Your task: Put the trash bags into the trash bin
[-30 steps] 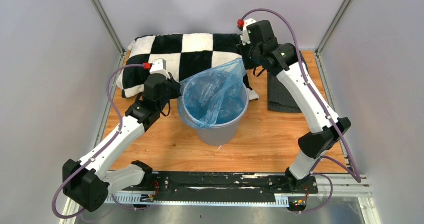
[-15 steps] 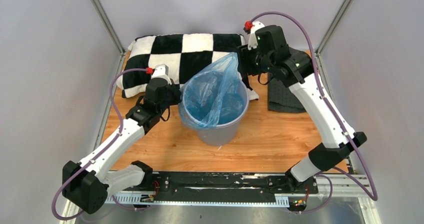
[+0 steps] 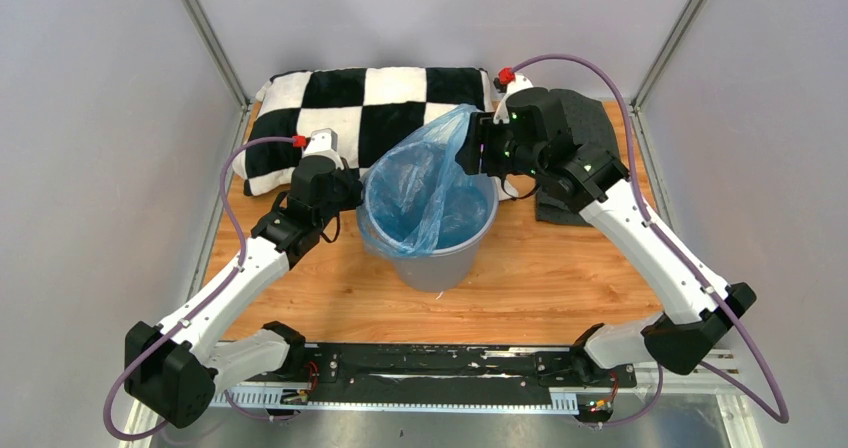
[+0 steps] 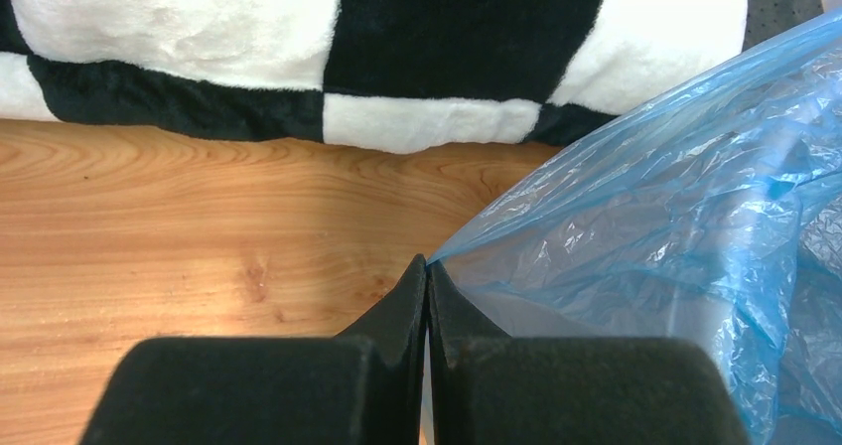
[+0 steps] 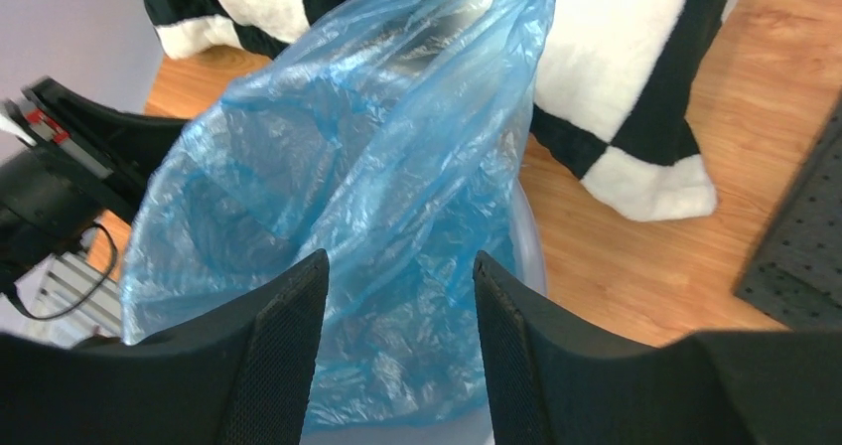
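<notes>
Crinkly light-blue plastic bag [image 3: 425,183] in round grey plastic bin [image 3: 440,263]
Its edge is pinched by the left gripper [image 4: 427,271]; the right gripper [image 5: 399,266] is closing.

trash bin [image 3: 440,263]: grey, upright | trash bag [image 3: 420,183]: crinkly blue, inside, one corner raised

Overhead overview plus two close wrist views of blue bag [image 5: 377,167]

The bag [image 3: 425,183] is translucent light blue, the bin [image 3: 440,263] plain light grey, the table [image 3: 540,278] warm orange wood grain, the pillow [image 3: 380,93] at its far edge black-and-white checked, the mat [image 5: 794,236] dark grey and dotted.
</notes>
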Available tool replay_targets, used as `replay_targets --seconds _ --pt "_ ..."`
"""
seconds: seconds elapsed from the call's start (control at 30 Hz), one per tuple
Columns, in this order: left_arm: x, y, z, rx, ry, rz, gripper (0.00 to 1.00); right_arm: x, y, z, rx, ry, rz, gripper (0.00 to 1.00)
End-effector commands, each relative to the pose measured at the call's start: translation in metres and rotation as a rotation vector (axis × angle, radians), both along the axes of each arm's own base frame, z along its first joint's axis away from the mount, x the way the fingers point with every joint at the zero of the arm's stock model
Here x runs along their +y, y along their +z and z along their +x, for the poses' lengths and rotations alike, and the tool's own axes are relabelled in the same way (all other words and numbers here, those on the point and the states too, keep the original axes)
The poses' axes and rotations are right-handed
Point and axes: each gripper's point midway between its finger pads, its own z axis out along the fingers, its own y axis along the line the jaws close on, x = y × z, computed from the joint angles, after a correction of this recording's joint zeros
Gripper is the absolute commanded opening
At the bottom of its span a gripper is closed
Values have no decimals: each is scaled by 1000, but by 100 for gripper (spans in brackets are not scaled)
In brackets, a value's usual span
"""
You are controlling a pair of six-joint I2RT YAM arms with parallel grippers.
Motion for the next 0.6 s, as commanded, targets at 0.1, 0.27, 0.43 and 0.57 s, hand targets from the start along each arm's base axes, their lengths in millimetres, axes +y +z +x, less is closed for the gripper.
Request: replay_targets --seconds 0.1,0.27,0.43,0.57 --pt "1 -2 -1 -5 -6 10 0 19 13 11 -6 -36 141 52" --pt "0 -1 0 -8 -7 7 0 20 6 13 1 -42 134 23" --pt "-1 -2 0 -5 -15 11 0 0 2 9 -13 -71 72 0" --pt "-2 -1 -1 -7 -36 24 0 -30 -8 3 -10 -105 -29 0"
